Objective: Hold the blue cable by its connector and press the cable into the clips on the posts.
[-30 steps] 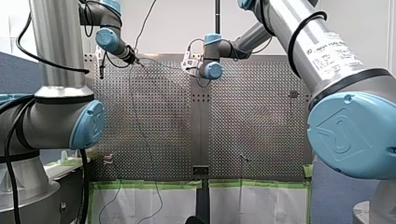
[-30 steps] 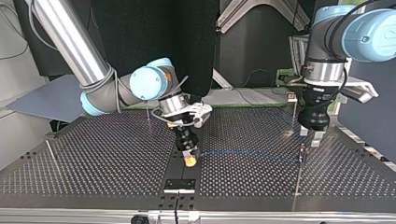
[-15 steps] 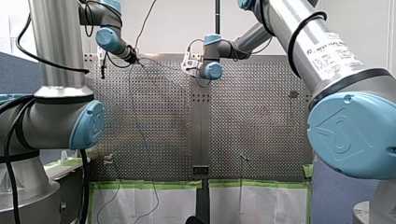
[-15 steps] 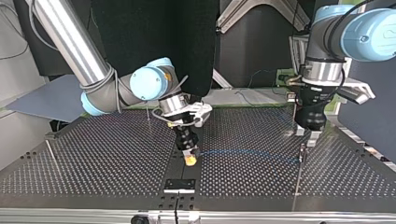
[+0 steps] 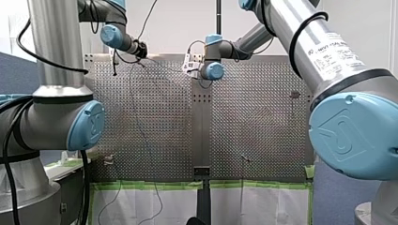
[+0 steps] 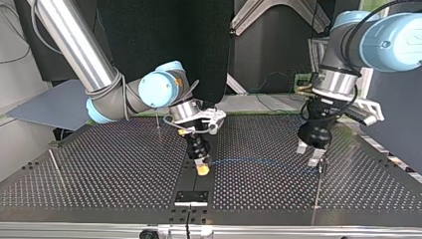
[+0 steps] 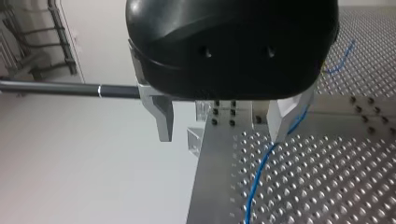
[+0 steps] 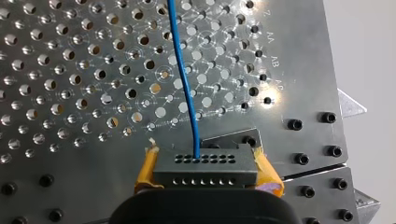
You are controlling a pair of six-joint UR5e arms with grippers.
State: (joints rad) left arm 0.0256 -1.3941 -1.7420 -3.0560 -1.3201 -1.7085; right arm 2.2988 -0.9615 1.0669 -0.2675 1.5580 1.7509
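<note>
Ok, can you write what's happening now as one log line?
right claw: shut on connector | left claw: open, by blue cable near post

The perforated metal tabletop stood before a plain white wall. In the front view its near edge was trimmed with green tape above hanging white sheets. A blue-grey partition stood at that view's left. The top view showed a black drape behind the tabletop and a grey board at its left, with light glinting off the metal.
</note>
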